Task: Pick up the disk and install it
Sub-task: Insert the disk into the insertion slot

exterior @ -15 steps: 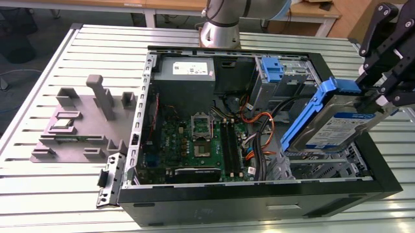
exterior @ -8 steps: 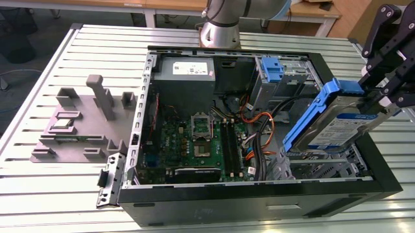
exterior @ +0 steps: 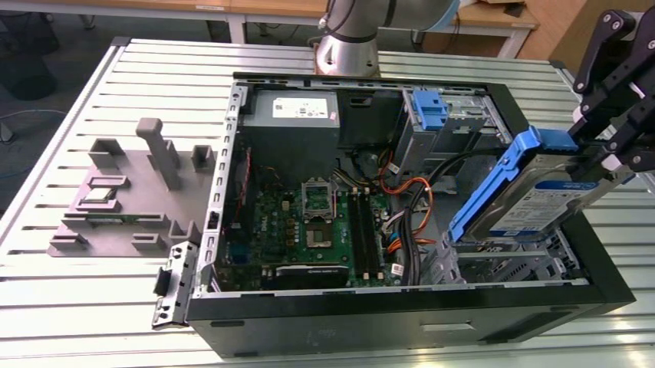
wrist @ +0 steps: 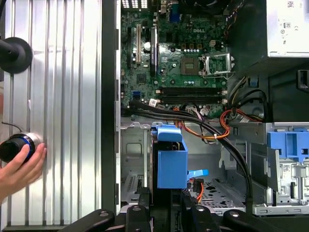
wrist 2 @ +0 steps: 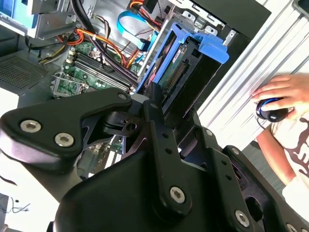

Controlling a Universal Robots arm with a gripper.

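Observation:
The disk, silver with a white-and-blue label in a blue carrier bracket, hangs tilted over the open computer case, above the metal drive bay at the exterior view's right. My gripper is shut on its upper end. In the first wrist view the disk stands edge-on just ahead of the gripper, with the drive bay beneath it. In the second wrist view the black fingers clamp the disk, connector side showing.
Inside the case lie the motherboard, orange and black cables, a grey power supply and another blue caddy. A grey fixture tray sits left of the case. A person's hand rests on a controller beside the case.

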